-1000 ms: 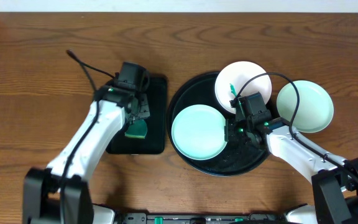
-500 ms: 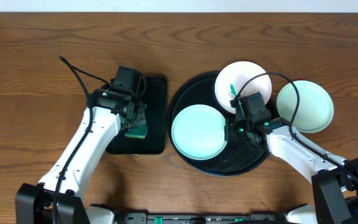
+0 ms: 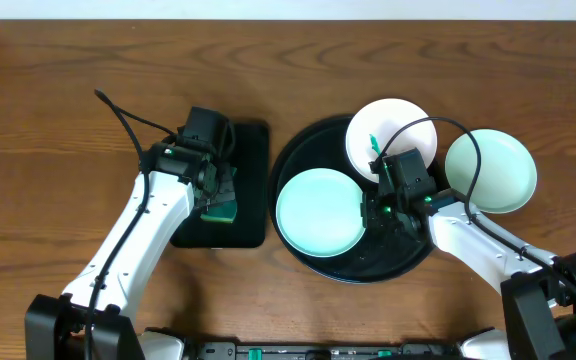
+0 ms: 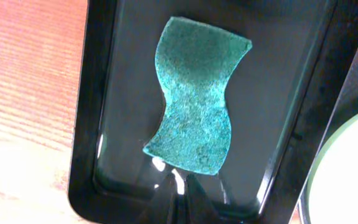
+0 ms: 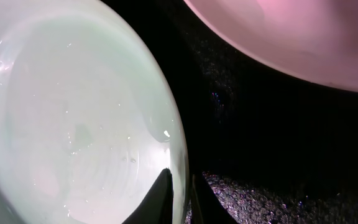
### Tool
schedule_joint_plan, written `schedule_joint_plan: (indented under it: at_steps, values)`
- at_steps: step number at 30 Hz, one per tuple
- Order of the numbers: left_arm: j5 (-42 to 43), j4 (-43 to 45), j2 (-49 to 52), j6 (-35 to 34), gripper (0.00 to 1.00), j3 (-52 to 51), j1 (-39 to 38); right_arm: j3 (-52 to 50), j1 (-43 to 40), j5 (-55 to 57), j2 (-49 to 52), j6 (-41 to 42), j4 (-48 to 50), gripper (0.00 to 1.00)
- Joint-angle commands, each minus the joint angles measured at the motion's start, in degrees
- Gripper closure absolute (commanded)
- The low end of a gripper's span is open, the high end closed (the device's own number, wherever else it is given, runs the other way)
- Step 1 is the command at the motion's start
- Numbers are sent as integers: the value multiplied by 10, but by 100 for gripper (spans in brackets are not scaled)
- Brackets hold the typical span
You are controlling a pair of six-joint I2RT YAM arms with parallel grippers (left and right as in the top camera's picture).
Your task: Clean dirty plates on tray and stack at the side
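Left end effector (image 4: 180, 188) pressed together in the air well above the sponge (image 4: 194, 106). Right end effector (image 5: 179, 191) pinches the mint plate (image 5: 73, 124) rim. Likely the wiping step: you need the sponge carried over to that plate.

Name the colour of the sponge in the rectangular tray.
Sponge: teal green, clearest in the left wrist view.

Brown wooden table (image 3: 48, 120) with rectangular black tray (image 3: 253, 228), round black tray (image 3: 313, 150), one mint plate (image 3: 498, 172) beside it.
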Motion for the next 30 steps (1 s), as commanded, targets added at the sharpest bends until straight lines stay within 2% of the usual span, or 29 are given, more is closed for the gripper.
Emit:
schedule_joint_plan:
  at_steps: [1,7,11,20,23,27,30]
  values:
    - [-23,10,-10,-18,92,-1,2,-3,10,-1,9,-7,1,91]
    - [-96,24,-50,-92,93,-1,19,-3,18,0,13,-7,2,88]
    - [-106,28,-90,-126,93,-1,57,-3,18,12,14,-7,2,87]
    - [-105,26,-139,-138,92,-1,170,-3,18,14,14,-7,2,89]
    - [-105,24,-139,-138,76,-1,183,-3,18,14,14,-7,2,89]
    - [-105,24,-139,-138,75,-1,184,-3,18,16,15,-7,2,89]
    - [-105,23,-139,-138,62,-1,184,-3,18,16,19,-7,2,89]
